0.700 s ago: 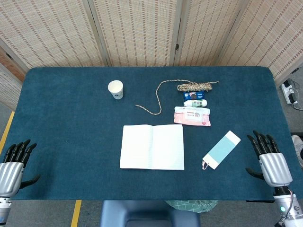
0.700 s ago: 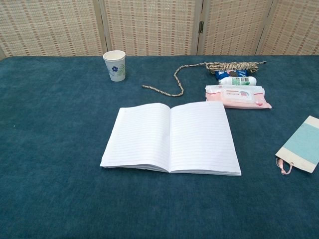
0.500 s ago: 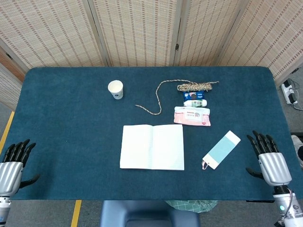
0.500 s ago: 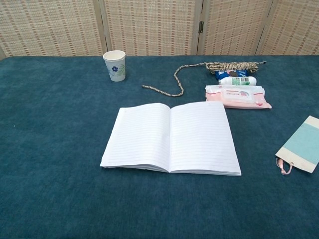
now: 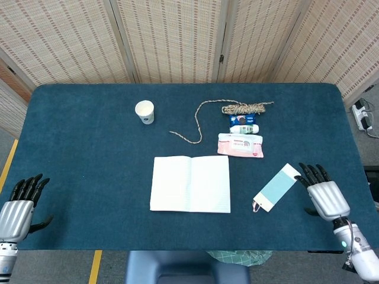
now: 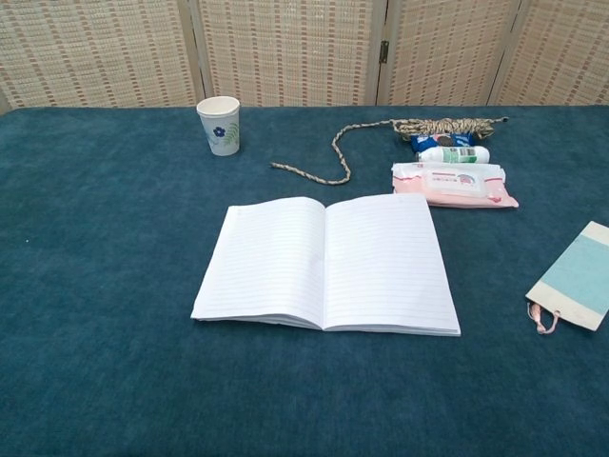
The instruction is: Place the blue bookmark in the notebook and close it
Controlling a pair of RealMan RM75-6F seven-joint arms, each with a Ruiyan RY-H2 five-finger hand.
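The left hand [image 5: 18,208] hovers over the worktop's [image 5: 83,148] near-left corner at about 8 o'clock, fingers apart and holding nothing. Further in, at 11 o'clock, a paper cup [image 5: 144,112] stands upright. The notebook [image 5: 190,184] lies open and flat near the middle of the blue cloth, both blank lined pages facing up. Beyond it, toward 1 o'clock, a braided rope [image 5: 237,110] trails leftward from its coil, with a small bottle [image 5: 244,128] just in front of the coil and a pink wipes packet [image 5: 240,145] in front of that.

The blue bookmark [image 5: 276,187] lies flat on the cloth at 4 o'clock from the notebook, well apart from it and tilted (pale band at its far end, pink tassel at the near end). The right hand [image 5: 320,192] is just beside the bookmark's far right corner, its dark fingertips [image 5: 303,173] close to that pale end; whether they touch it I cannot tell. Its fingers are spread and empty.
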